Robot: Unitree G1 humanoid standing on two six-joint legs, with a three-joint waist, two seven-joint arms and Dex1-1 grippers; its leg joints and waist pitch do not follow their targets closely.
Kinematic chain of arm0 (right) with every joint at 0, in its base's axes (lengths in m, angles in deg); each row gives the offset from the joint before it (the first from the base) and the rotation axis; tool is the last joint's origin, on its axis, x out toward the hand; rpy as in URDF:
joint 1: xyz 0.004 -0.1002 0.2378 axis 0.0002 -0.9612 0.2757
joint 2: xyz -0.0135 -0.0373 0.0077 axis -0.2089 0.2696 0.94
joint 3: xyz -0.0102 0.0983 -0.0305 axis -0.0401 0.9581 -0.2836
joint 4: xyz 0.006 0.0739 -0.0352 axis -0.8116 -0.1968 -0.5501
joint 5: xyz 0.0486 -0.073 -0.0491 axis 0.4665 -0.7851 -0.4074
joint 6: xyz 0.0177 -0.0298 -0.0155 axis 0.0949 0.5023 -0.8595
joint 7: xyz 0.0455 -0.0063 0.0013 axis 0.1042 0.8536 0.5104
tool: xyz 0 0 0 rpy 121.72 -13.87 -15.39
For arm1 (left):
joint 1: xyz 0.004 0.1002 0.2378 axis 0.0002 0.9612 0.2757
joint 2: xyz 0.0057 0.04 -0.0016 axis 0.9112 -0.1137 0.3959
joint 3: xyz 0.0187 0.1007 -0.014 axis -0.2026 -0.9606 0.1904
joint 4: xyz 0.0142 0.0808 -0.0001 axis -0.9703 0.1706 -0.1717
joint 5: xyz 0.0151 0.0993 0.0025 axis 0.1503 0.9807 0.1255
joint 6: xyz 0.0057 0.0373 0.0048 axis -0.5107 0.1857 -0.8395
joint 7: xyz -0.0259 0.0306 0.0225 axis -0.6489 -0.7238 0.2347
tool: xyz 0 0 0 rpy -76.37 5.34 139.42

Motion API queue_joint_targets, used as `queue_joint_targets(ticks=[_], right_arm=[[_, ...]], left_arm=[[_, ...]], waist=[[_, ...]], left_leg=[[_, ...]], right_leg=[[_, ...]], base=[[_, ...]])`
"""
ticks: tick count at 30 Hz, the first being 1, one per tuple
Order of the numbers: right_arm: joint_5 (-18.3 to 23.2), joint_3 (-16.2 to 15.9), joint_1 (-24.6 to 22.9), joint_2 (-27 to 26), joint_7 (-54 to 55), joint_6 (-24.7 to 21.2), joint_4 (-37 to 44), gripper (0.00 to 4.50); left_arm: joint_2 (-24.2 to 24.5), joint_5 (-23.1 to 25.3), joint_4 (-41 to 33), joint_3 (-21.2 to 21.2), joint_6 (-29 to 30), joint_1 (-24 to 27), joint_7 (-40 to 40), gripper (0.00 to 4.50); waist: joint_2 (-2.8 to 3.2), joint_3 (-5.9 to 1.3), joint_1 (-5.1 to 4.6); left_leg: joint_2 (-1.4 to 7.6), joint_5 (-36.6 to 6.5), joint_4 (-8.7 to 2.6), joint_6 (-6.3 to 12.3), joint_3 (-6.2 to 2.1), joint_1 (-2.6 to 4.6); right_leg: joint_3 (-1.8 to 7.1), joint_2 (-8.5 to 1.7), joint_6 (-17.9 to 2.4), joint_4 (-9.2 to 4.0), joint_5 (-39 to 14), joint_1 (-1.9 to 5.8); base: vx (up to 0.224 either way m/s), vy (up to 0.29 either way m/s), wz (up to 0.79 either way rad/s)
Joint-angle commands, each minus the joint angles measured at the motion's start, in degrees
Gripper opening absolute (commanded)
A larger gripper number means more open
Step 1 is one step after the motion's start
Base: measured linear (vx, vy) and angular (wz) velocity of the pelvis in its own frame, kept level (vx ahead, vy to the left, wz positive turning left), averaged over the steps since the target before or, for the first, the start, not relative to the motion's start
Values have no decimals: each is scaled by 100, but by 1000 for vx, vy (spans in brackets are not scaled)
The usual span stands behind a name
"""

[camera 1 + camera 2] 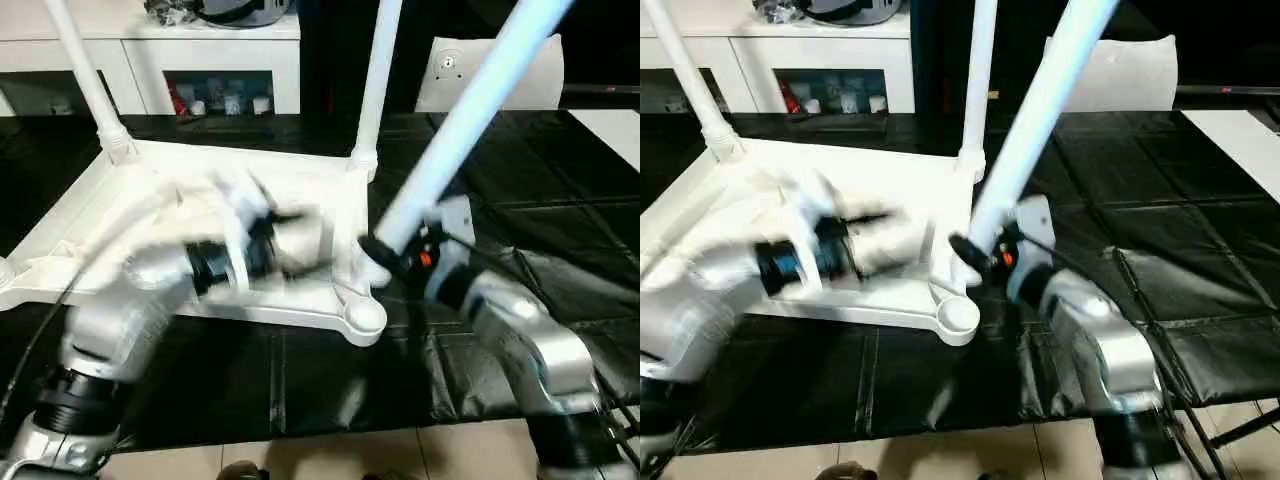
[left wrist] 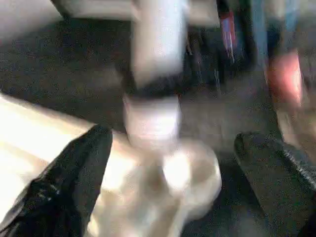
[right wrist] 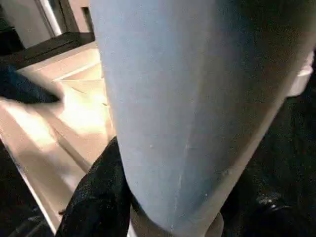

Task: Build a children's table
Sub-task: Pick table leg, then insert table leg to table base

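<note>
A black mat with a grid of lines covers the work area. At the near edge there is a light tile floor. At the back stands a white cabinet with dark openings. Small colorful things sit inside one opening. Some dark stuff lies on top of it. A white panel like a chair back stands far back on the right.

Looks like a living room or playroom, maybe a test setup: white cabinet with toys inside, black mat in front, tiled floor below.
</note>
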Motion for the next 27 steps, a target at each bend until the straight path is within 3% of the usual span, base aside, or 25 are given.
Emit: queue_joint_targets(ticks=[1, 4, 6, 15, 16, 19, 21, 27], right_arm=[[-13, 64, -8, 6, 37, 44, 158, 191], [45, 34, -75, 46, 64, -114, 332, 191], [87, 8, -131, 81, 24, -185, 449, 191], [181, -31, -231, 199, -203, -247, 531, 191], [186, -22, -233, 196, -209, -256, 536, 191], [196, -33, -256, 192, -221, -252, 554, 191], [211, -48, -286, 185, -232, -256, 578, 191], [212, -110, -352, 182, -281, -244, 612, 191]], left_arm=[[79, 429, 256, -257, -435, -75, -210, 414], [131, 739, 711, -456, -911, -203, -493, 408], [158, 858, 1008, -536, -1137, -321, -697, 378], [64, 1314, 2242, -795, -2052, -890, -1247, 320], [23, 1397, 2500, -836, -2206, -993, -1359, 308], [-36, 1437, 2757, -848, -2331, -1098, -1446, 287], [-56, 1483, 2919, -867, -2421, -1155, -1482, 276], [-168, 1667, 3505, -824, -2800, -1357, -1540, 217]], waist=[[81, -371, -40], [75, -373, -41], [73, -387, -38], [95, -416, -19], [124, -407, -14], [104, -412, -9], [127, -416, -5], [124, -414, 9]], left_leg=[[174, -1382, -452, -186, -72, 80], [179, -1390, -456, -203, -78, 78], [182, -1370, -450, -204, -80, 81], [193, -1245, -436, -190, -79, 71], [192, -1290, -437, -186, -76, 77], [202, -1323, -437, -207, -77, 76], [200, -1320, -434, -208, -80, 79], [207, -1382, -439, -202, -89, 80]], right_leg=[[341, -367, -500, -520, -1922, 286], [339, -374, -521, -521, -1942, 287], [342, -379, -540, -501, -1871, 290], [349, -401, -799, -439, -1314, 314], [347, -409, -812, -463, -1376, 307], [350, -425, -849, -446, -1404, 319], [349, -426, -855, -451, -1410, 317], [343, -437, -821, -471, -1545, 319]], base=[[0, 0, 0], [0, 0, 0], [0, 0, 0], [0, 0, 0], [0, 0, 0], [0, 0, 0], [0, 0, 0], [0, 0, 0]])
